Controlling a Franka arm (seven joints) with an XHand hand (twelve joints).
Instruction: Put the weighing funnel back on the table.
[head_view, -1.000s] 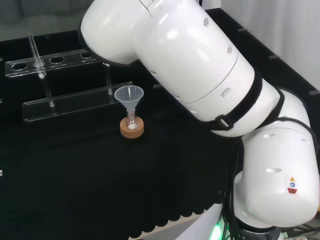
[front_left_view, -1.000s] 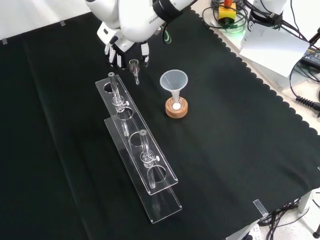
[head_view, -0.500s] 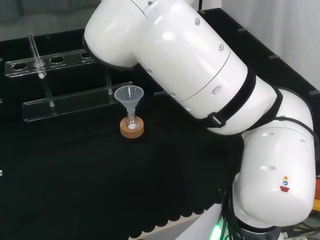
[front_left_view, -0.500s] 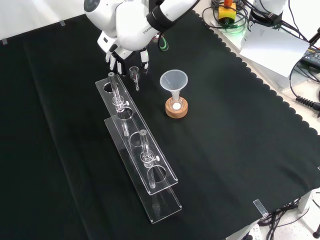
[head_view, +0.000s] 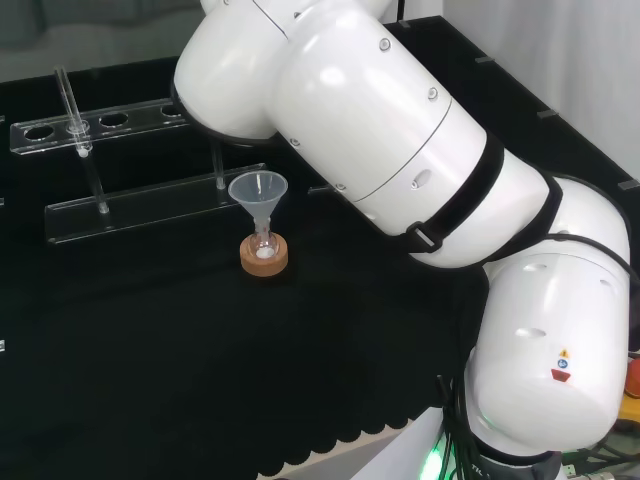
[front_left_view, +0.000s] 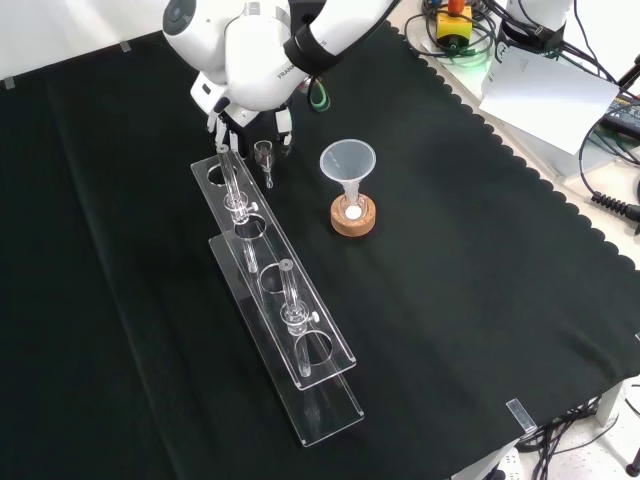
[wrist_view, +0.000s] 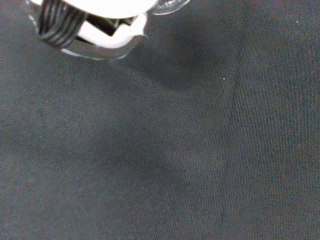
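Front view, nearest: a clear acrylic two-tier test-tube rack (front_left_view: 275, 300), on the near-left side of the large clear cone funnel (front_left_view: 347, 160), which is seated in a small flask on a cork ring (front_left_view: 353, 218).

Beyond-left of that funnel: the small clear glass weighing funnel (front_left_view: 264, 155), apparently just above the black-clothed counter (front_left_view: 450, 300). Its cup is uppermost and its stem points down toward the camera.

Farther again: the black and white hand (front_left_view: 222, 122), fingers seemingly pinched on the cup.

Assessment: bare cloth lies beneath; lowering must clear the rack's end.

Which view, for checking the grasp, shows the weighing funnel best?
Front view: the weighing funnel shows whole, stem too, at the hand. Wrist view catches its clear rim; in head view the arm's links cover it.
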